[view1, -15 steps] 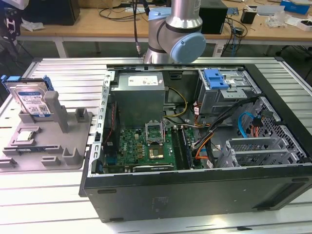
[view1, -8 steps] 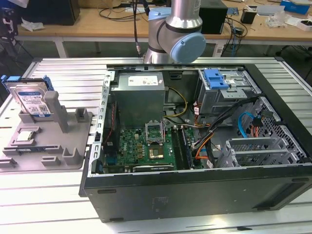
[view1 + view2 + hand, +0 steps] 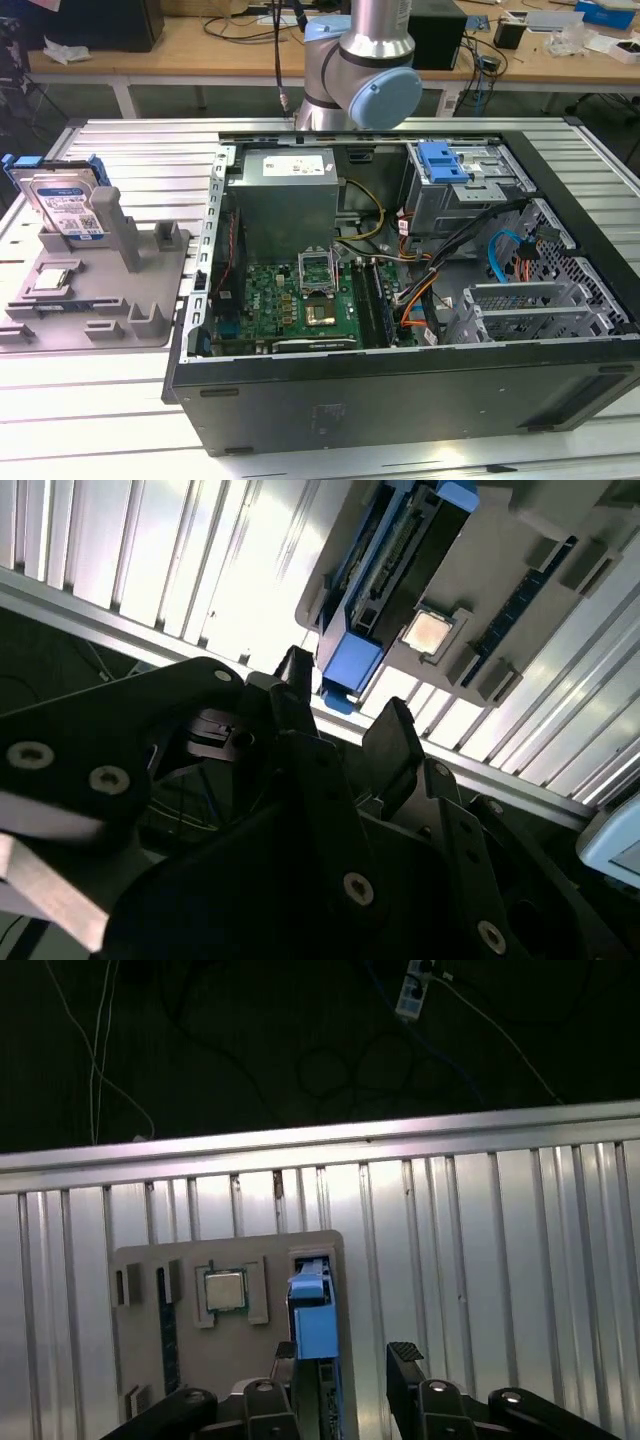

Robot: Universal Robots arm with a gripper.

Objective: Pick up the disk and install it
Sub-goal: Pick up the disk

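Two Open Fingers, One Disk to Grab

Two black fingers (image 3: 405, 1360) stand wide apart with nothing between them. The gripper (image 3: 345, 705) hangs above the disk (image 3: 313, 1325) and does not touch it. In the first wrist view the disk shows edge-on, and it sits nearer to one finger than to the other. I think the gap should line up so the disk is right in the middle, with one finger on each flat side. Then the squeeze would be even and the disk would not tip.

The disk stands on its edge in a slot of the gray holder (image 3: 100, 300), at the exterior view's left. A small square chip (image 3: 225, 1290) lies in the holder just beside it, so the fingers should keep off that. A straight lift looks best, since the slot walls are close. The open computer case (image 3: 400, 400) sits on the metal table (image 3: 130, 150), just beside the holder.
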